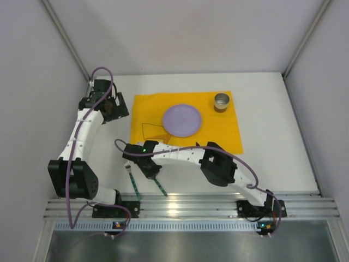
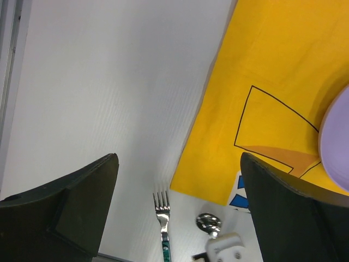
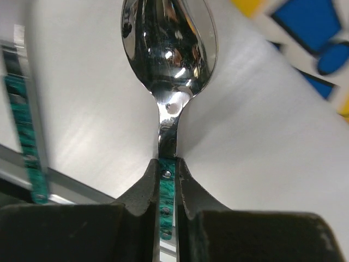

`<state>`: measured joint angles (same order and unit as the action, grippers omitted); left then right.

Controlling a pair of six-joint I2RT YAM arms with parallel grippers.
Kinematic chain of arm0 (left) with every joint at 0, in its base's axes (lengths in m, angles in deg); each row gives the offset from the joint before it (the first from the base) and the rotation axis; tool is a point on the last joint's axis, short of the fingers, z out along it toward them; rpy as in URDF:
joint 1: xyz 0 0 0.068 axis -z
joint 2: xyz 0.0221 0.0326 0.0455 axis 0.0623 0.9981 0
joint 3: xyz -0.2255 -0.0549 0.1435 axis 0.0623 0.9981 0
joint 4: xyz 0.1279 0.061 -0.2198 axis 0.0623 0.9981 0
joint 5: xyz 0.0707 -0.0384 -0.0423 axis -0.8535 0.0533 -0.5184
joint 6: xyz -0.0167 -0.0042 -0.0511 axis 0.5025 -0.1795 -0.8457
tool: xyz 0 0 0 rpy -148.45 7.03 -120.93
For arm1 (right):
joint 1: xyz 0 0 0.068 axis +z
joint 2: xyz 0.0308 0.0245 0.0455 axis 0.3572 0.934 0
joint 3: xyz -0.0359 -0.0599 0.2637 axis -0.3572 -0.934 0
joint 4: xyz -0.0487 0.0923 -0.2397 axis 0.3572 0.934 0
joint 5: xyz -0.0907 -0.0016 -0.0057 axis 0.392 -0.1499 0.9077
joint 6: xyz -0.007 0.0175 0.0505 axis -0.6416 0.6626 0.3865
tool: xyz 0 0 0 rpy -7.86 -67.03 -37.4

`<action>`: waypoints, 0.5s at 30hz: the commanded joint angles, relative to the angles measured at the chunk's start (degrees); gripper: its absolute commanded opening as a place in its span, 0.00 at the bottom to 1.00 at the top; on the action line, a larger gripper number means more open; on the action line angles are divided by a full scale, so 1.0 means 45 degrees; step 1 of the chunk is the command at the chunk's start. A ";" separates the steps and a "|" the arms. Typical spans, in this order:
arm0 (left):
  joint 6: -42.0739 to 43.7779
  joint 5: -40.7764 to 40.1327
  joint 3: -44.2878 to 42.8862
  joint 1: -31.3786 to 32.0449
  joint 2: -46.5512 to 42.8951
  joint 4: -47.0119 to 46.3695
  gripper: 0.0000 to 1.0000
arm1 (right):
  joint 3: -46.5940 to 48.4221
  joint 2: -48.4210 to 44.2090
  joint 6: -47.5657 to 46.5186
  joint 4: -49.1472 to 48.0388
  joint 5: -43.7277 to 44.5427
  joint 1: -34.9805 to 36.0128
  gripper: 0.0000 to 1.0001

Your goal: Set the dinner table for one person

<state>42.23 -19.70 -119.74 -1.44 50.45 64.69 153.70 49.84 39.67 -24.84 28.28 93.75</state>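
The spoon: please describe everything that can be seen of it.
The spoon has a shiny, mirror-like metal bowl and neck, and a mottled green handle with small rivets. The right arm's fingers are shut on the handle near the neck. It is low over the white dinner table, just off the yellow placemat.

You have a mirror-bright metal spoon (image 3: 169, 49) with a glossy green marbled handle, a shiny metal fork (image 2: 162, 214), a matt white dinner table (image 1: 272, 158) with a ribbed aluminium rail (image 1: 191, 204), a matt yellow cloth placemat (image 1: 223, 131), a smooth lilac plate (image 1: 182, 120), and a metal cup (image 1: 221, 101).
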 commanded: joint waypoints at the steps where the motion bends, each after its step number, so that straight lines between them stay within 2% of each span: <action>1: 0.0149 0.0184 -0.0139 -0.0083 -0.0382 -0.0443 0.99 | -0.1231 -0.2847 -0.0389 0.0818 0.2227 -0.0945 0.00; 6: -0.0669 0.0963 0.0699 -0.0064 -0.0870 -0.0519 0.99 | -0.3552 -0.7121 -0.0817 0.0857 0.2679 -0.3774 0.00; 9: -0.1041 0.1843 0.1792 0.0034 -0.1493 -0.0891 0.99 | -0.4669 -0.8357 -0.1617 0.0701 0.2797 -0.5844 0.00; 11: -0.1159 0.2312 0.2671 0.0093 -0.1788 -0.1262 0.99 | -0.5196 -0.8498 -0.2240 0.0428 0.2583 -0.7227 0.00; 15: -0.1491 0.3054 0.3707 0.0210 -0.2101 -0.1321 0.99 | -0.5278 -0.7721 -0.2849 -0.0255 0.2153 -0.8738 0.00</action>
<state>37.60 -10.39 -105.33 -0.94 43.15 61.87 132.23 10.23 31.15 -23.88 39.69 55.39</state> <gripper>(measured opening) 0.986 0.058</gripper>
